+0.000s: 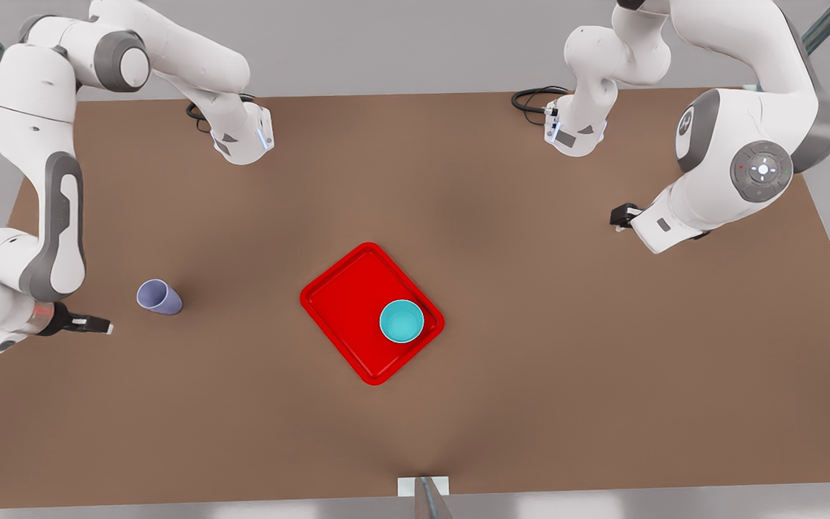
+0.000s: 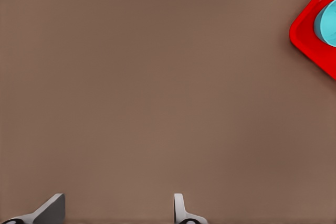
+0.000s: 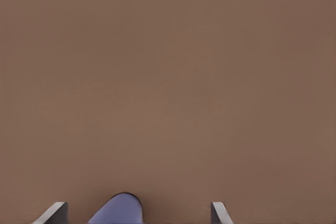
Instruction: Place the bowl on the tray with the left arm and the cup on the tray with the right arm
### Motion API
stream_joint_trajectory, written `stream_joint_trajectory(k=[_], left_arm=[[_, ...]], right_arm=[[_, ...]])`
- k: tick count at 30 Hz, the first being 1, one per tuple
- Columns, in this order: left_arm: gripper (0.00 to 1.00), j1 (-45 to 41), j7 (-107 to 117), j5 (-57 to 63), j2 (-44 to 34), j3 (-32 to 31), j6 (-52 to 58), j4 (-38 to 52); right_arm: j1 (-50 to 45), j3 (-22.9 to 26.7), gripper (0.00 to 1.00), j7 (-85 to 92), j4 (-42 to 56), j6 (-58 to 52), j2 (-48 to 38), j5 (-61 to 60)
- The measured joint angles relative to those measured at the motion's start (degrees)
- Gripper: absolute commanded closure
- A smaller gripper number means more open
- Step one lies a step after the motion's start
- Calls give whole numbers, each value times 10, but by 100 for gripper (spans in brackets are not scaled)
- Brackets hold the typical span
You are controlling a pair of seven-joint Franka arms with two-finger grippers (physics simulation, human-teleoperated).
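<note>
Bowl (image 1: 401, 321) already sits on the tray (image 1: 346, 288); cup (image 1: 159, 296) stands on the worktop (image 1: 530, 375), well apart toward the front view's left. Right pincer (image 1: 106, 328), fingers spread and empty, sits just beside the cup; left pincer (image 1: 615, 215), also spread and empty, waits far off.

**Cut off and out of sight**

In the left wrist view the tray (image 2: 315, 35) runs off the picture's edge, one corner in sight, and the bowl (image 2: 326, 23) on it is sliced to a sliver. The left gripper (image 2: 118, 211) shows just its two fingertips (image 2: 52, 208), spread apart. In the right wrist view the cup (image 3: 119, 209) is cropped to a rounded part, lying between the parted tips of the right gripper (image 3: 137, 213). In the front view parts of both arms leave the frame
</note>
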State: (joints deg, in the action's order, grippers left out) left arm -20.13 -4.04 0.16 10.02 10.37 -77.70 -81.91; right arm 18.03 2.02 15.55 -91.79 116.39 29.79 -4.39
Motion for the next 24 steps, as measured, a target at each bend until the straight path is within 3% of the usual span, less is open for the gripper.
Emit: stream_joint_trajectory(k=[5,14,24], left_arm=[[0,0,-1,0,1,0,2,0],[0,0,-2,-1,1,0,2,0],[0,0,-3,-1,4,0,1,1]], right_arm=[[-1,0,0,15,-38,2,-11,1],[-5,0,0,15,-208,86,-117,2],[-7,-15,1,8,-232,80,-137,-4]])
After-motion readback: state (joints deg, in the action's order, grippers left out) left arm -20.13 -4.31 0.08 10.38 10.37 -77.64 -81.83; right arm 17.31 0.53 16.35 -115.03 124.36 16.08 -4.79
